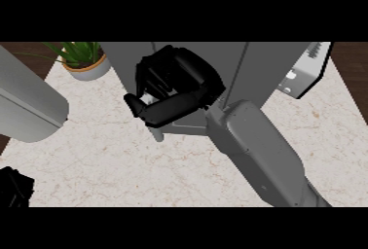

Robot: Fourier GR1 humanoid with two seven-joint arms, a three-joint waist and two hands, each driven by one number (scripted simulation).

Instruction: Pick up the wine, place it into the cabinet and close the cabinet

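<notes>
Wine (147,98): glass, likely heavy, slippery, fragile; my right hand (176,92) curls at the cabinet door's handle at upper centre, and the wine can't be made out.

marble counter (144,170), grey cabinet (266,63), potted plant (84,62)

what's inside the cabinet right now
The right hand is at the handle of the closed cabinet door. Something pale shows between its fingers; whether it is the wine cannot be told. The interior behind it is hidden.

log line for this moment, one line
right hand: curled at cabinet door's handle | left hand: low at left edge | cabinet door: closed
</notes>
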